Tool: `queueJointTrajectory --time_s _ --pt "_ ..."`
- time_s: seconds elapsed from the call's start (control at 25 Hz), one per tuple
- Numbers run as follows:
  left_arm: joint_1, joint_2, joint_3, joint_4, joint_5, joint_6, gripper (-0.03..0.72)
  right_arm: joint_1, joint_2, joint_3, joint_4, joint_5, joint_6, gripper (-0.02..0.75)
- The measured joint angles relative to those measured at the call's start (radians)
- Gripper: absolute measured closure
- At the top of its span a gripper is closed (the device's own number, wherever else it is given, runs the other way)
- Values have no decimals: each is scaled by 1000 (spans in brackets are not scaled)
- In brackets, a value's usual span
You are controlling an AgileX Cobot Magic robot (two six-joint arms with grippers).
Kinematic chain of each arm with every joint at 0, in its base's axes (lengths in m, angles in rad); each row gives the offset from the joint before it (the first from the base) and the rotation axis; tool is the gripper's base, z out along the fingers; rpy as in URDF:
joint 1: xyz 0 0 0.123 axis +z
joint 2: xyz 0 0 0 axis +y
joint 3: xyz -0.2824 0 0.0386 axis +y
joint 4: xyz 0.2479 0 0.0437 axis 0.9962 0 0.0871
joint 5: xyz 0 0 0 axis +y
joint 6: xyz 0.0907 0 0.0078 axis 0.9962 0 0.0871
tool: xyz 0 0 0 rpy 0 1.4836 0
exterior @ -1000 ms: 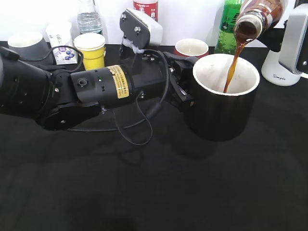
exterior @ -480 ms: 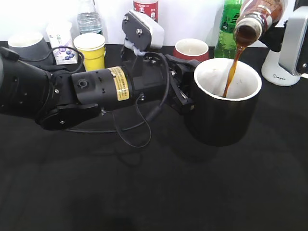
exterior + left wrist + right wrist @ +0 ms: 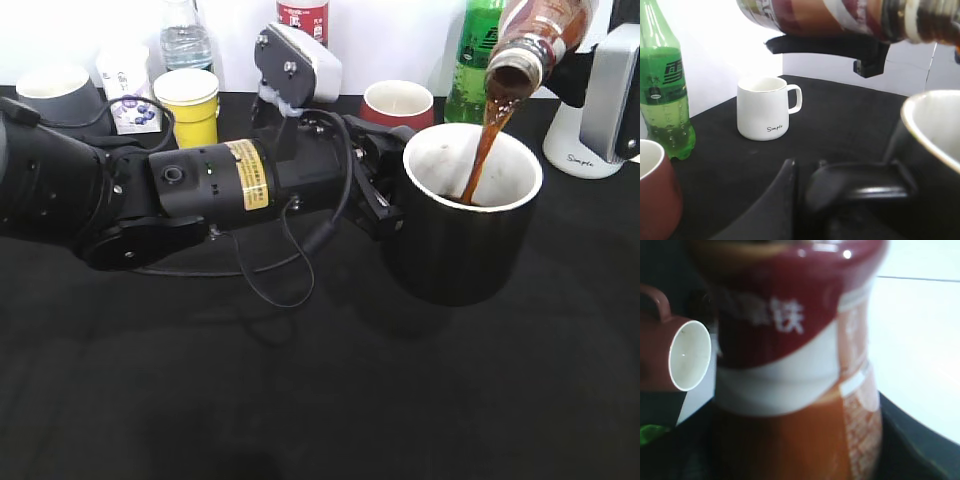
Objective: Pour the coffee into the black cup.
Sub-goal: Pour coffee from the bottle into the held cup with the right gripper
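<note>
The coffee bottle [image 3: 535, 30] hangs tilted at the top right, mouth down. A brown stream falls from it into the black cup [image 3: 460, 245], which has a white inside. My left gripper [image 3: 385, 195] is shut on the cup's black handle [image 3: 860, 185] and holds the cup under the bottle. The cup's rim shows at the right of the left wrist view [image 3: 935, 125], with the bottle [image 3: 840, 17] above it. My right gripper [image 3: 867, 55] grips the bottle from the side. The bottle's red and white label [image 3: 790, 365] fills the right wrist view, hiding the fingers there.
Along the back stand a green soda bottle [image 3: 478, 50], a red-brown mug [image 3: 398, 100], a yellow paper cup [image 3: 187, 100], a grey mug [image 3: 55, 90], a small carton [image 3: 125, 85] and a water bottle [image 3: 185, 35]. A white mug [image 3: 585, 140] sits at the far right.
The stream keeps running into the cup. My left gripper has held the cup nearly still. The bottle has stayed tilted in place.
</note>
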Motion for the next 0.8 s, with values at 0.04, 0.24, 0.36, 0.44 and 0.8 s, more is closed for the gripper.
queueJointTrajectory --time_s 0.04,0.24,0.36,0.44,0.8 --pt "0 0 0 0 1 0 629 0 0 0 2 0 -9 210" --pt "0 0 0 0 13 0 629 0 0 0 6 -1 -32 210" --pt "0 0 0 1 15 0 629 0 0 0 6 -2 -45 210" --pt "0 0 0 1 15 0 629 0 0 0 7 -2 -46 210" --pt "3 0 0 1 16 0 629 0 0 -2 6 -104 411 210"
